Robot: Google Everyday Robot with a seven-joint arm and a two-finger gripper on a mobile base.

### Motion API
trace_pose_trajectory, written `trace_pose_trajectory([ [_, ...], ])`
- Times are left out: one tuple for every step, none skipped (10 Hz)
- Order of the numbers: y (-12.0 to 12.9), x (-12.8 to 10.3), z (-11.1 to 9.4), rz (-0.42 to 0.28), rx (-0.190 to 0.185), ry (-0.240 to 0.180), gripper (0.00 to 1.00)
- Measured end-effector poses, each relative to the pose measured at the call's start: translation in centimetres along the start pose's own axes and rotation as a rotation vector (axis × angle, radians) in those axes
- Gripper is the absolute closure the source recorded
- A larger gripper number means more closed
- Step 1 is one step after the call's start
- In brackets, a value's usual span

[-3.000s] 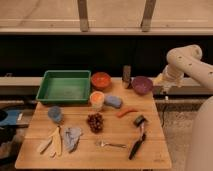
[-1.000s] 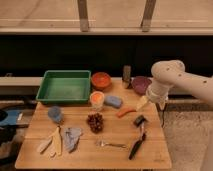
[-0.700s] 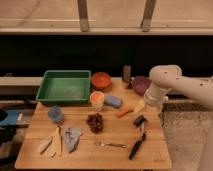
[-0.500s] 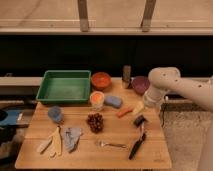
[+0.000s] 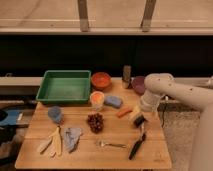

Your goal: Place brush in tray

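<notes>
The gripper (image 5: 138, 120) hangs over the head end of the brush (image 5: 136, 148); open or clenched, I cannot tell. The tray (image 5: 65, 73) sits well apart.

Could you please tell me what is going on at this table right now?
The robot's gripper is down low over the right side of the wooden table, right at the head end of the black brush. The brush lies on the table. The green tray sits at the back left, well apart from the brush, and the brush is not in it yet.
</notes>
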Motion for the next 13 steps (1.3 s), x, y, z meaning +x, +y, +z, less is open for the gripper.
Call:
trace_pose_trajectory([
  [0.1,-0.2,0.8,0.004,0.005,0.015,0.20],
  [0.0,-0.3,1.4,0.012,0.008,0.026,0.20],
  [-0.2,-0.4,2.2,0.025,0.010,0.041,0.20],
  [-0.3,-0.6,2.9,0.043,0.016,0.057,0.20],
  [-0.5,-0.6,3.4,0.060,0.021,0.071,0.20],
  [-0.8,-0.6,3.7,0.079,0.026,0.081,0.20],
  [-1.0,-0.6,3.9,0.096,0.032,0.089,0.20],
  [-1.1,-0.5,4.1,0.114,0.043,0.098,0.20],
  [-1.2,-0.4,4.3,0.132,0.054,0.106,0.20],
  [-1.4,-0.2,4.4,0.141,0.061,0.109,0.20],
  [-1.6,0.1,4.5,0.152,0.065,0.115,0.20],
  [-1.6,0.3,4.7,0.155,0.068,0.121,0.20],
  [-1.6,0.4,4.8,0.157,0.070,0.126,0.20],
])
